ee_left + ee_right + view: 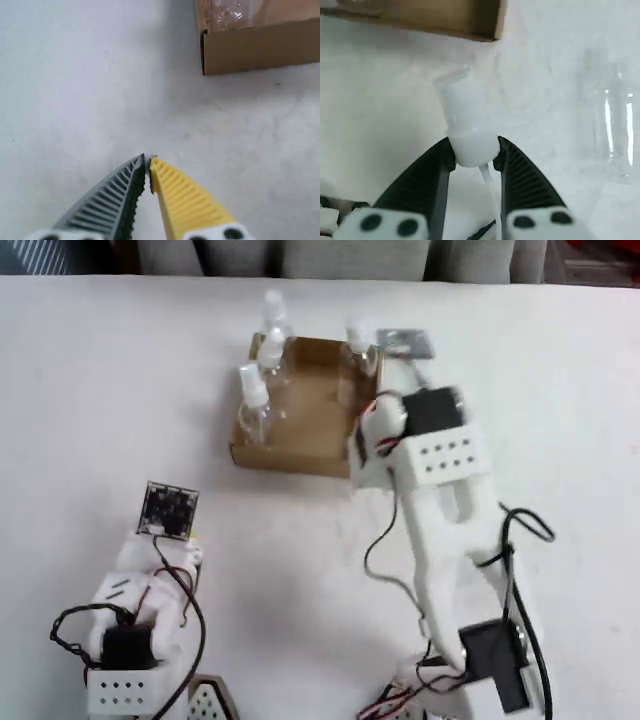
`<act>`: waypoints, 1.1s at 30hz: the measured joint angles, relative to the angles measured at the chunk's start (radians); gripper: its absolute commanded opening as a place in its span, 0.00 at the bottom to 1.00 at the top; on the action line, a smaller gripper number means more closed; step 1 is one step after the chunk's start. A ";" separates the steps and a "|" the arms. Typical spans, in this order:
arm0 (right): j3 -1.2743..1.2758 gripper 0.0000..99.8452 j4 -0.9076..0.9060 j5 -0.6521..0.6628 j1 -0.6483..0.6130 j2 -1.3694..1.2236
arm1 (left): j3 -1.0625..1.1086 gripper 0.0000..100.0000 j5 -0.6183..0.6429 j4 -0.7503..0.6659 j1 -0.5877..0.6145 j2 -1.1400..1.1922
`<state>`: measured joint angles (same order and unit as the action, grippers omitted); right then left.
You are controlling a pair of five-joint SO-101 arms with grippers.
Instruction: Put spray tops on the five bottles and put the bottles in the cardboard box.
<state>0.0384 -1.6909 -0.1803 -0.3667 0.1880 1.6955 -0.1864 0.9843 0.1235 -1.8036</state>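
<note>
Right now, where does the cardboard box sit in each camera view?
High view: cardboard box at upper middle of the table, bottles standing inside.
Left wrist view: one box corner beyond the shut left gripper.
Right wrist view: box edge beyond the spray top clamped in the right gripper.
Shared landmark: the white table.

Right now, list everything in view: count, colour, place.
cardboard box: one, brown, far middle of the table.
bottles with spray tops: four seen, clear with white tops, in or right at the box.
lone bottle: one, clear, lying on the table near a box corner.
spray top: one, white, in the right gripper.
right wrist camera board: one, grey, by the box's far right corner.
table: one, white.
left gripper: grey and yellow fingers, shut, over the table short of the box.
right gripper: black fingers, shut on the spray top, beside the box.
</note>
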 measured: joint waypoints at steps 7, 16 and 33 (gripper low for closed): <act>0.247 0.02 0.198 -0.003 -0.137 0.038 | 0.000 0.02 0.000 0.000 0.000 0.000; 0.557 0.05 0.531 -0.003 -0.347 0.040 | 0.000 0.03 0.000 0.000 0.000 0.000; 0.643 0.25 0.617 0.086 -0.313 0.040 | 0.000 0.03 0.258 0.000 -0.100 0.000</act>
<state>0.6813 -1.0740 -0.0944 -0.6797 0.2279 1.6955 0.0713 0.9843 0.0238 -1.8036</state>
